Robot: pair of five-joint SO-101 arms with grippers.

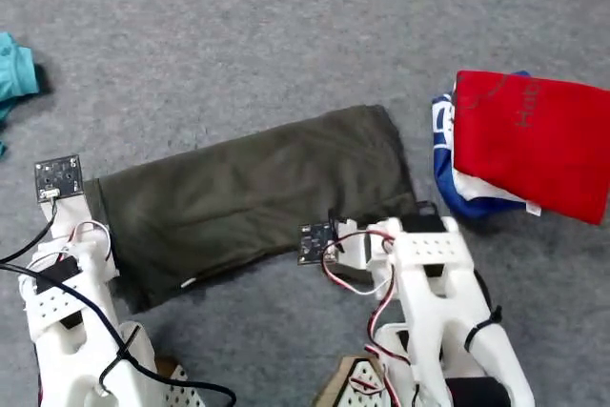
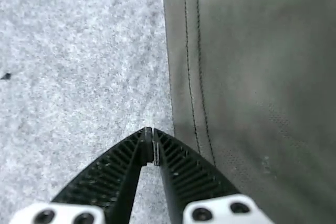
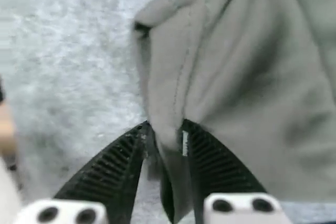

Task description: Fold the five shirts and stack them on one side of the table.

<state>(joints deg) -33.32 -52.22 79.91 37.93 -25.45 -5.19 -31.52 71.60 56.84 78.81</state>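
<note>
**When a long fold is done and a cross fold is due**

Although both arms stand at the olive-green cloth shirt (image 1: 257, 193), neither has hold of it yet. The shirt lies as a long band across the middle of the grey felt-like tabletop (image 1: 238, 45), slanting from the near left corner toward the right edge. The right gripper (image 3: 164, 135) has its jaws part open around a bunched fold of cloth at the band's right end. The left gripper (image 2: 149, 136), tips pressed together on nothing, sits over bare tabletop just beside the stitched hem at the left end. A folded red shirt (image 1: 529, 145) tops a blue-and-white shirt (image 1: 443, 154) at the right edge; a teal garment (image 1: 14, 69) lies at the left edge. Judged step: crosswise folding of the olive-green cloth shirt. The next move probably calls for the right gripper to close on the cloth and shift the right end, so that the band can double over without skewing.
</note>
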